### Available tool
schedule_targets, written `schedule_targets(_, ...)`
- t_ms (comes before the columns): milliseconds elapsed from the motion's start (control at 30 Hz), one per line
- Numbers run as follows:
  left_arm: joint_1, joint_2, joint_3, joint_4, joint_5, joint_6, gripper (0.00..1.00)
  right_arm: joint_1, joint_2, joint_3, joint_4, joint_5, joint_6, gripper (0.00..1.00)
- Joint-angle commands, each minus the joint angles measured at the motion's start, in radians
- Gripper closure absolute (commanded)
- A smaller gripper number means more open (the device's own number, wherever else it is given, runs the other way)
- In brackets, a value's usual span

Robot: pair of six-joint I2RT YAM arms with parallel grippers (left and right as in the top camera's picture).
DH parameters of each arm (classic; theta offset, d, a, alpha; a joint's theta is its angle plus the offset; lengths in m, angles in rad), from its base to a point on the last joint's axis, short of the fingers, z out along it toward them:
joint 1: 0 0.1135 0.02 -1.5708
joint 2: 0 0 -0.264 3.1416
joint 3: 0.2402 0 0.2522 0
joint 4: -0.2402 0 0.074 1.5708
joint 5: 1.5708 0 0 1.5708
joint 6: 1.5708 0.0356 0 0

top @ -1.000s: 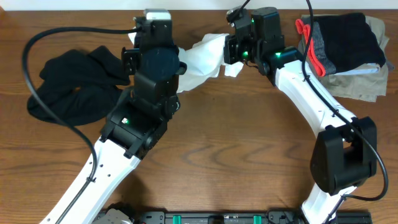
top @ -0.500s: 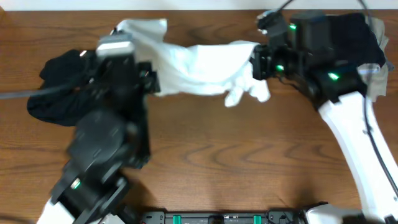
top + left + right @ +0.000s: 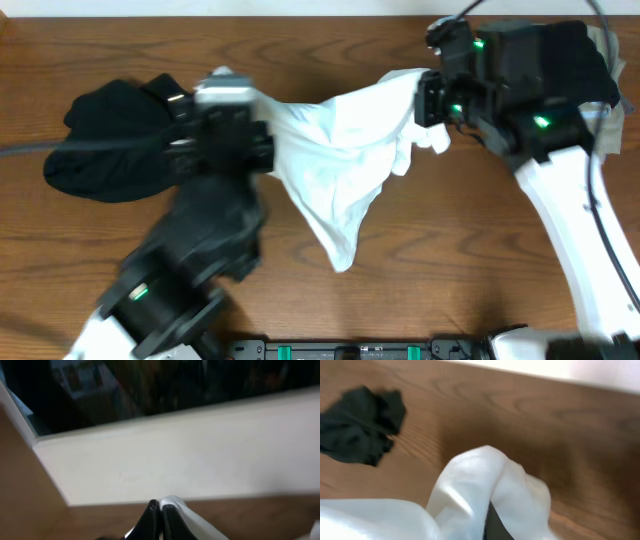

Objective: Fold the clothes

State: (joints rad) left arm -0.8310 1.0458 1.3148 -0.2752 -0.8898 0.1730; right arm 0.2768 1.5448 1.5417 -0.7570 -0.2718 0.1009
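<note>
A: Left gripper [image 3: 160, 519] status?
B: Jaws pinched right together on a thin edge of the white T-shirt [image 3: 340, 170]. The left wrist view shows both black fingertips closed, with white fabric coming out beside them. The background there is just blur.
A: Right gripper [image 3: 428, 100]?
B: Same. Clamped tight on the shirt's other end. In the right wrist view the cloth bunches over the fingers and covers most of them. Only a dark sliver shows under the fold. Nothing else is in either grip.
A: So where's the shirt?
B: Slung between both grippers over the back half of the table [image 3: 450, 260]. The top edge runs from the left gripper at centre-left up to the right gripper at back right. The middle sags into a V, with the tip pointing toward the front near table centre. Can't tell whether that tip touches the wood. A loose flap droops just below the right gripper.
A: Flat at all?
B: No. Wrinkled, bunched at both grips. Can't tell which part of the shirt each gripper has.
A: Black garment [image 3: 100, 150]?
B: Crumpled heap on the table at far left, just beside the left arm's wrist. Unfolded. Neither gripper holds it.
A: Anything else?
B: Stack of other garments [image 3: 590, 50] in the back right corner, mostly hidden behind the right arm. Dark piece on top, lighter cloth at its edge. Too blurred for more.
</note>
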Motion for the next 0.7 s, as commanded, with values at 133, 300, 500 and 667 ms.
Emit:
schedule_targets(133, 0.074, 0.257, 0.011, -0.077, -0.065, -0.144, 0.94, -0.006, 0.278, 0.010, 0.079, 0.014, -0.014, 0.99)
schedule_targets(300, 0.135, 0.437, 0.011, -0.082, -0.063, -0.213, 0.94, -0.006, 0.424, 0.010, 0.165, 0.008, -0.013, 0.99)
schedule_targets(500, 0.186, 0.583, 0.011, -0.082, -0.036, -0.262, 0.94, -0.008, 0.476, 0.010, 0.200, -0.017, -0.013, 0.58)
schedule_targets(667, 0.219, 0.594, 0.011, -0.074, 0.019, -0.267, 0.94, -0.008, 0.409, 0.010, 0.163, -0.024, -0.013, 0.30)
